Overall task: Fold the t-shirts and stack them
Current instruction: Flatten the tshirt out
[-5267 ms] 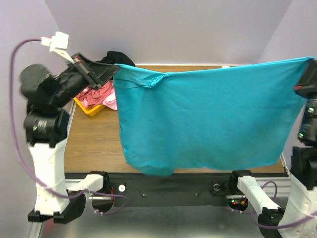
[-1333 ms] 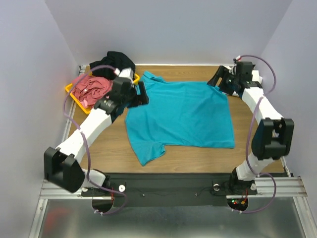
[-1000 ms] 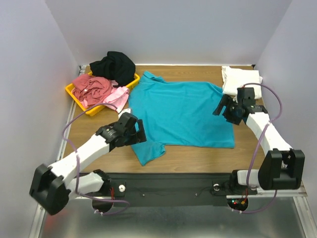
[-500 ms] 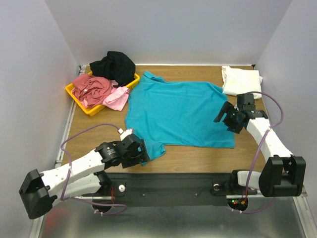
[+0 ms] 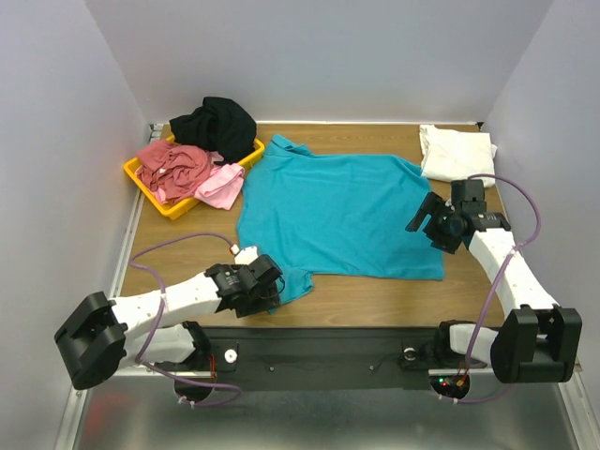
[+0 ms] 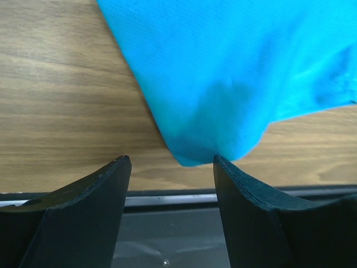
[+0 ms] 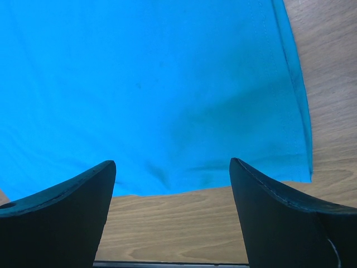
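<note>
The teal t-shirt (image 5: 337,211) lies spread flat on the wooden table, one sleeve (image 5: 289,284) pointing at the near edge. My left gripper (image 5: 270,287) is low at that sleeve. In the left wrist view the left gripper (image 6: 172,162) is open, with the sleeve tip (image 6: 203,148) just beyond and between its fingertips, not pinched. My right gripper (image 5: 422,217) hovers at the shirt's right edge. It is open over the teal hem (image 7: 167,111) and holds nothing. A folded white t-shirt (image 5: 457,152) lies at the back right.
A yellow tray (image 5: 172,208) at the back left holds a dusty red shirt (image 5: 173,161) and a pink one (image 5: 221,186). A black shirt (image 5: 214,122) is heaped behind it. The table's near metal edge (image 6: 167,198) runs right under the left fingers.
The teal shirt, held up earlier, now lies flat. My left arm swung from the tray side to the near sleeve, its jaws narrowing. The right arm came forward from the back corner.
</note>
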`<state>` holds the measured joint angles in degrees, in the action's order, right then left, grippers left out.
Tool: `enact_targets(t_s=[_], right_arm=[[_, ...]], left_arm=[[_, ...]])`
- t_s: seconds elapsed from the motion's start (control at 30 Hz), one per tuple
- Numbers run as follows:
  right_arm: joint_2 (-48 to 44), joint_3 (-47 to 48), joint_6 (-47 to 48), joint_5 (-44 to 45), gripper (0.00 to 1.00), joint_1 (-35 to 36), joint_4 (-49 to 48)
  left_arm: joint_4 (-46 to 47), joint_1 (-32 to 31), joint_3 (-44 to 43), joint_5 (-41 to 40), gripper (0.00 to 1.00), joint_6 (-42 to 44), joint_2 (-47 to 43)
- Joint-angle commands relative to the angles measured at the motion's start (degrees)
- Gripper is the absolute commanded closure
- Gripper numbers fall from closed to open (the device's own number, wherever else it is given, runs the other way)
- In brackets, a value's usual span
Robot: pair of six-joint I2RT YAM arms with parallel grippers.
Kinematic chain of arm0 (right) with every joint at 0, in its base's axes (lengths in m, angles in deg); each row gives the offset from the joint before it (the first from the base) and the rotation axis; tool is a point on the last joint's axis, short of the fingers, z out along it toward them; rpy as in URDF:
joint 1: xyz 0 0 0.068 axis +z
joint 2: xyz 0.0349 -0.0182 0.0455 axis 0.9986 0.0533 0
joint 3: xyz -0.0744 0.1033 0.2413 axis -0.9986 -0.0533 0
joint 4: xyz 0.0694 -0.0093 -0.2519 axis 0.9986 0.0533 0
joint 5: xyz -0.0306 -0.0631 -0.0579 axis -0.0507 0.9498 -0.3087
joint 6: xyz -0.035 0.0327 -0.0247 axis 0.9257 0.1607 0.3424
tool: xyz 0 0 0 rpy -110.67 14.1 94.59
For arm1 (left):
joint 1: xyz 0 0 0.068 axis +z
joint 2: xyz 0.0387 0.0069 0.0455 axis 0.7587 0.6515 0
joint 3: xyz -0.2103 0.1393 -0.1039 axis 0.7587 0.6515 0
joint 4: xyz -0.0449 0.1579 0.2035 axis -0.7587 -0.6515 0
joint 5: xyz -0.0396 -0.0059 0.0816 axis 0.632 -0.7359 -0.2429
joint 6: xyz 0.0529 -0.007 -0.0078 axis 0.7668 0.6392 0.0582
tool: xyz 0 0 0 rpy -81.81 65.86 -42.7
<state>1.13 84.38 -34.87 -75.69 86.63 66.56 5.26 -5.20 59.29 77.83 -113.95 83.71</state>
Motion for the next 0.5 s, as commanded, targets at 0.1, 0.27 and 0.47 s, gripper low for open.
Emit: enact_targets(t_s=[0.1, 0.27, 0.47], right_arm=[[-1.8, -0.9, -0.5, 1.0, 0.11, 0.2, -0.5], [-1.7, -1.1, -0.6, 0.9, 0.11, 0.2, -0.4], [-1.9, -0.9, -0.4, 1.6, 0.11, 0.2, -0.3]], left_arm=[[0.7, -0.9, -2.9, -4.3, 0.3, 1.3, 2.7], [2.7, -1.2, -3.2, -2.9, 0.32, 2.4, 5.7], [3.5, -1.9, -3.0, -1.6, 0.49, 3.2, 8.5]])
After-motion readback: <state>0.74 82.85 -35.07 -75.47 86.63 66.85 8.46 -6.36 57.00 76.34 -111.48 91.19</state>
